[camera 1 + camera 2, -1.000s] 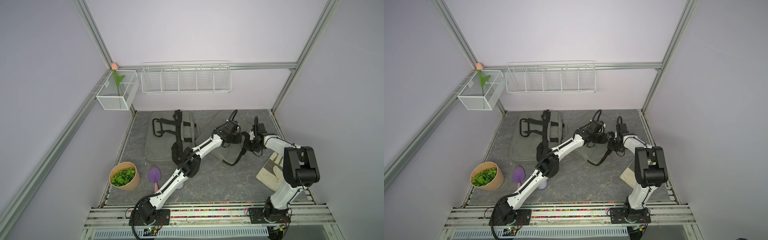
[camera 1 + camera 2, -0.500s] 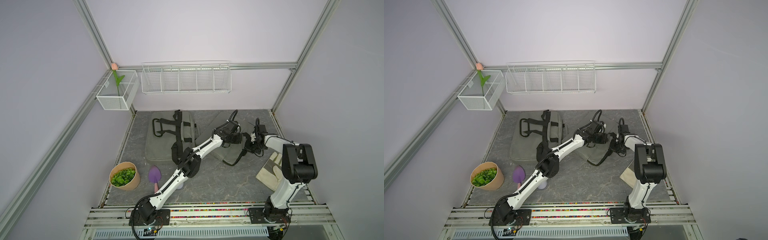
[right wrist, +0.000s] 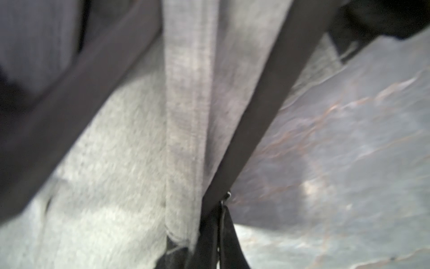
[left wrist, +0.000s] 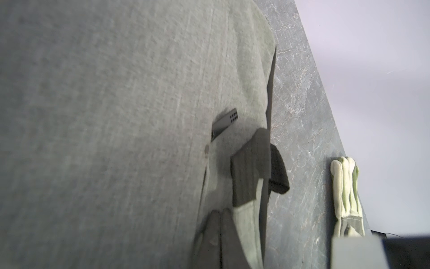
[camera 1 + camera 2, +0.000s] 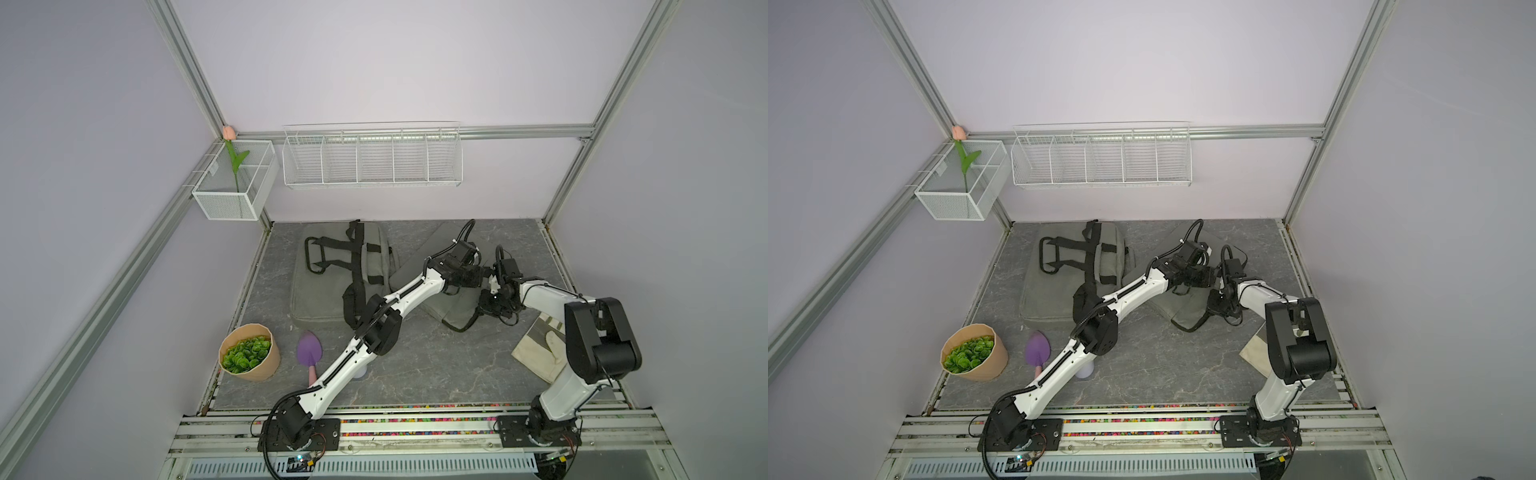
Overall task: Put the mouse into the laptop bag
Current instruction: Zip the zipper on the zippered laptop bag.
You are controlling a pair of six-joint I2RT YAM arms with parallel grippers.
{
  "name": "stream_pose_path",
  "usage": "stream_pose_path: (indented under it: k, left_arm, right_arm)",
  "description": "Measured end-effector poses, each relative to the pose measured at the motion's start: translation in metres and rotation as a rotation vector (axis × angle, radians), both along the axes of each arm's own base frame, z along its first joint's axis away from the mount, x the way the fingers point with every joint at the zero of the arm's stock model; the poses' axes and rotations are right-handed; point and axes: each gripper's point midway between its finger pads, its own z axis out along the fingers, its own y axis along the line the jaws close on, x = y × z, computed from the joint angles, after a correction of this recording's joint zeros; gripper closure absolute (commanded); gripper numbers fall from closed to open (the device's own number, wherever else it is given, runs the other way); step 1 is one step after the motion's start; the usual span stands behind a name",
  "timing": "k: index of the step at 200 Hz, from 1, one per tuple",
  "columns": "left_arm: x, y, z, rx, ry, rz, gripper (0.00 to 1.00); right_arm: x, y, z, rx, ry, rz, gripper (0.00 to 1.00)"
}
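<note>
The grey laptop bag lies tilted at the back right of the table, also visible in a top view. Both grippers meet over its right edge. My left gripper is shut; in the left wrist view its fingertips lie flat against the bag's cloth with nothing visible between them. My right gripper is shut too. In the right wrist view it pinches a small metal zipper pull at the end of a black band. I cannot pick out the mouse in any view.
A second grey bag with black handles lies left of it. A pale work glove lies at the right. A purple trowel and a plant pot stand front left. A small lilac rounded thing peeks from under the left arm.
The right arm's elbow has shifted slightly towards the front. Both grippers stay shut; the left one is at the same spot on the bag, while the right one has moved towards the front.
</note>
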Motion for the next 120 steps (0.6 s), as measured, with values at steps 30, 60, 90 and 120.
stream_pose_path:
  k: [30, 60, 90, 120]
  left_arm:
    - [0.0, 0.0, 0.0, -0.001, 0.0, -0.001, 1.0]
    - [0.0, 0.0, 0.0, -0.001, 0.002, 0.002, 1.0]
    - [-0.001, 0.0, 0.0, -0.003, 0.009, 0.0, 1.0]
    - [-0.001, 0.0, 0.0, -0.004, 0.012, -0.001, 1.0]
  right_arm:
    - [-0.019, 0.012, 0.014, 0.026, 0.001, 0.029, 0.93]
    - [-0.019, 0.013, 0.035, 0.042, -0.052, 0.022, 0.93]
    - [-0.023, 0.024, 0.039, 0.078, -0.044, 0.02, 0.93]
    - [-0.052, 0.05, 0.037, 0.098, -0.002, 0.087, 0.93]
